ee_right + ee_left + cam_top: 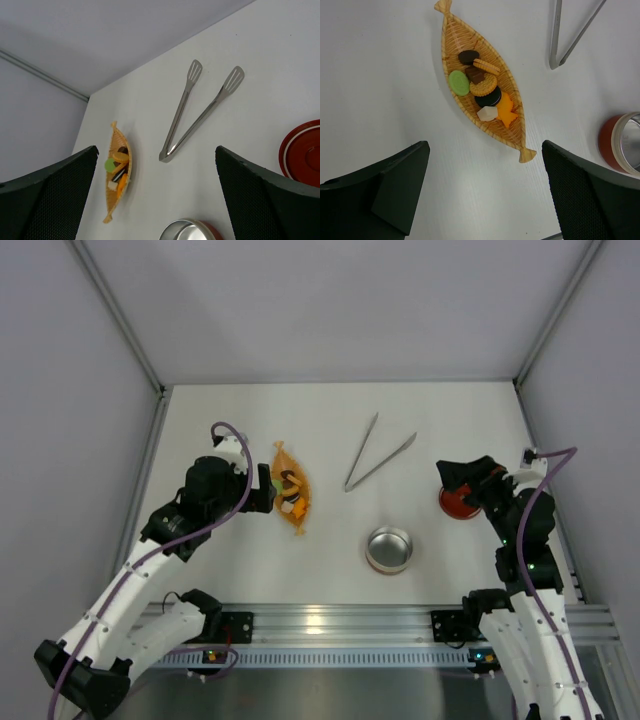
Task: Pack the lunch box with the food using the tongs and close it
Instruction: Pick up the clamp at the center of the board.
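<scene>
Left wrist view: one boat-shaped woven basket (pixel 451 37) lies on the white desk (pixel 380 75) and holds the food (pixel 483 85). I count about nine pieces, though the overlaps blur the count. There is one green disc, two tan biscuits, three dark pieces, one white piece and what look like two orange ones. The left fingers (pixel 385 195) stand spread wide apart on the near side of the basket, grasping nothing. The joined end of one pair of tongs (pixel 554 55) shows at the top right. One lunch box (pixel 626 142) tin is cut off by the right edge.

Right wrist view: the right fingers (pixel 272 200) are likewise released and wide apart, with nothing between them. Past them the tongs lie flat in a V, with two slotted tips pointing away. The basket is to the left, one red lid (pixel 302 150) is at the right edge, and the tin's rim is at the bottom.

Top view: the basket lies just beside the left fingers and the tongs lie at the centre. The open tin sits nearer the arms, and the lid is partly hidden under the right fingers.
</scene>
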`<action>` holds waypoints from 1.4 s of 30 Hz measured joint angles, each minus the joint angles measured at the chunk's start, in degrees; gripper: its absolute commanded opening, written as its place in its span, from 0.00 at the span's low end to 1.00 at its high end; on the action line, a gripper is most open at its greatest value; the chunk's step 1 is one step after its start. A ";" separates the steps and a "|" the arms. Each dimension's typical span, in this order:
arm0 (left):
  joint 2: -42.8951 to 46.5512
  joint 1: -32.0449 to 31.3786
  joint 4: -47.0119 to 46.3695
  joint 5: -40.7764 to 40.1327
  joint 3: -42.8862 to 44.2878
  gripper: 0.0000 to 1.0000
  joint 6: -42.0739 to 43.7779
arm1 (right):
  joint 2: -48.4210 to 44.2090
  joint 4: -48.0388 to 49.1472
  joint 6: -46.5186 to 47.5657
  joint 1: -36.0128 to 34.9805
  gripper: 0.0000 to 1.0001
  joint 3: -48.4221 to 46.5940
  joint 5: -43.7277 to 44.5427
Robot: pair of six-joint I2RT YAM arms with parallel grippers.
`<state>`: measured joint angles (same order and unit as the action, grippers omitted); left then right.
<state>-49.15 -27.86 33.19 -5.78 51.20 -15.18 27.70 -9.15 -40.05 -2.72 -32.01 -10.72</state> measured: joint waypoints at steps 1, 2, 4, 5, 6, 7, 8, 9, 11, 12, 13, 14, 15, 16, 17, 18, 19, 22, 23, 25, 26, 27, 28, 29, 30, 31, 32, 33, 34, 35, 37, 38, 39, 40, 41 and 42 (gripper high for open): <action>0.00 0.00 0.04 -0.02 0.00 0.99 0.00 | 0.00 0.02 0.00 -0.02 0.99 0.00 0.00; 0.00 0.00 0.07 0.00 0.00 0.99 0.00 | 0.00 0.02 -0.02 0.00 1.00 0.00 -0.02; 0.00 0.00 0.07 0.04 0.00 0.99 0.00 | 0.00 0.02 -0.02 -0.02 0.99 0.00 -0.07; 0.00 0.00 0.07 0.20 0.00 0.99 0.00 | 0.00 0.00 -0.02 0.00 1.00 0.00 -0.09; 0.00 0.00 0.07 0.26 0.00 0.99 0.02 | 0.00 0.00 0.00 0.00 0.99 0.00 -0.07; 0.00 0.00 0.07 0.44 0.00 0.99 0.02 | 0.00 0.00 0.00 0.00 1.00 0.00 -0.07; -0.07 0.00 0.07 0.61 0.00 0.99 0.02 | 0.00 0.00 0.00 0.00 1.00 0.00 -0.07; -0.15 0.00 0.04 0.85 0.00 0.99 0.02 | 0.02 0.00 0.00 0.00 0.99 0.00 -0.07; -0.66 0.00 0.02 1.73 0.00 0.99 0.02 | 0.11 -0.02 0.00 -0.02 1.00 0.00 -0.11; -1.05 0.00 -0.02 2.25 0.02 0.99 0.02 | 0.13 -0.04 -0.02 0.00 0.99 0.00 -0.13; -1.73 0.00 -0.02 2.84 0.04 0.99 -0.11 | 0.15 -0.07 0.00 0.00 0.99 0.00 -0.13; -2.47 -0.02 -0.02 3.45 0.26 0.99 -0.35 | 0.17 -0.11 -0.02 0.00 1.00 0.00 -0.15; -3.78 -0.04 0.11 4.31 0.87 0.99 -0.98 | 0.17 -0.11 -0.02 0.00 0.99 0.00 -0.17; -5.57 -0.24 0.13 5.01 1.95 0.99 -1.81 | 0.17 -0.13 -0.04 0.00 1.00 0.00 -0.20; -7.65 -0.92 0.02 5.27 3.37 0.99 -2.82 | 0.17 -0.13 -0.07 0.00 0.99 0.00 -0.28; -10.08 -2.03 0.04 4.90 5.16 0.99 -3.54 | 0.17 -0.13 -0.07 0.00 0.99 0.00 -0.42; -12.76 -3.65 -0.09 4.31 7.39 0.99 -4.31 | 0.17 -0.17 -0.09 0.00 0.99 0.00 -0.57; -20.46 -8.81 -1.25 2.25 13.57 0.99 -5.42 | 0.20 -0.48 -0.09 0.00 0.99 -0.07 -0.83; -23.19 -10.27 -2.08 1.95 15.67 0.99 -5.73 | 0.20 -0.92 -0.09 0.00 0.99 -0.26 -0.94; -28.68 -11.98 -4.15 1.66 19.21 0.99 -5.92 | 0.20 -1.86 -0.09 0.00 0.99 -1.11 -1.01; -31.32 -12.37 -5.33 1.60 20.65 0.99 -5.86 | 0.13 -1.88 -0.07 0.00 0.99 -1.36 -1.05; -34.05 -12.52 -6.21 1.57 22.08 0.99 -5.73 | 0.09 -2.21 -0.09 0.00 0.99 -1.84 -1.07; -36.52 -12.55 -7.37 1.68 23.21 0.99 -5.44 | -0.02 -2.38 -0.09 0.00 1.00 -2.23 -1.07; -38.91 -12.55 -8.39 1.79 24.20 0.99 -4.87 | -0.22 -2.62 -0.13 0.00 0.99 -2.67 -1.11; -41.13 -12.55 -9.66 1.99 24.87 0.99 -4.17 | -0.46 -2.75 -0.17 0.00 0.99 -2.95 -1.16; -43.15 -12.52 -11.02 2.12 25.35 0.99 -3.23 | -0.70 -2.75 -0.22 0.00 0.99 -3.13 -1.20; -45.00 -12.50 -12.41 2.32 25.77 0.99 -2.23 | -0.87 -3.08 -0.24 0.00 1.00 -3.41 -1.22; -46.84 -12.48 -13.75 2.58 26.01 0.99 -0.98 | -0.96 -3.32 -0.26 0.00 0.99 -3.72 -1.27; -48.37 -12.46 -14.58 2.89 26.47 0.99 0.15 | -1.01 -3.37 -0.24 0.00 0.99 -3.91 -1.33; -50.31 -12.48 -15.47 3.41 27.34 0.99 1.51 | -1.03 -3.93 -0.24 0.00 0.99 -4.28 -1.40; -53.77 -12.48 -16.92 4.35 29.27 0.99 3.82 | -1.05 -4.55 -0.24 0.00 0.99 -4.87 -1.44; -55.47 -12.46 -17.51 5.01 30.45 0.99 4.96 | -1.07 -4.68 -0.22 0.00 1.00 -5.03 -1.44; -57.29 -12.48 -17.79 5.60 31.95 0.99 6.05 | -1.07 -5.20 -0.22 0.00 0.99 -5.31 -1.44; -58.99 -12.48 -18.29 6.23 33.51 0.99 7.04 | -1.07 -5.51 -0.22 0.00 0.99 -5.46 -1.44; -60.83 -12.48 -18.40 6.64 35.36 0.99 8.09 | -1.07 -5.73 -0.20 0.00 0.99 -5.62 -1.44; -62.75 -12.48 -18.36 7.04 37.46 0.99 9.11 | -1.11 -5.81 -0.20 0.00 0.99 -5.64 -1.46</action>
<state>-111.90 -40.34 14.83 1.26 88.66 -6.07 26.59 -14.96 -40.25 -2.72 -37.65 -12.19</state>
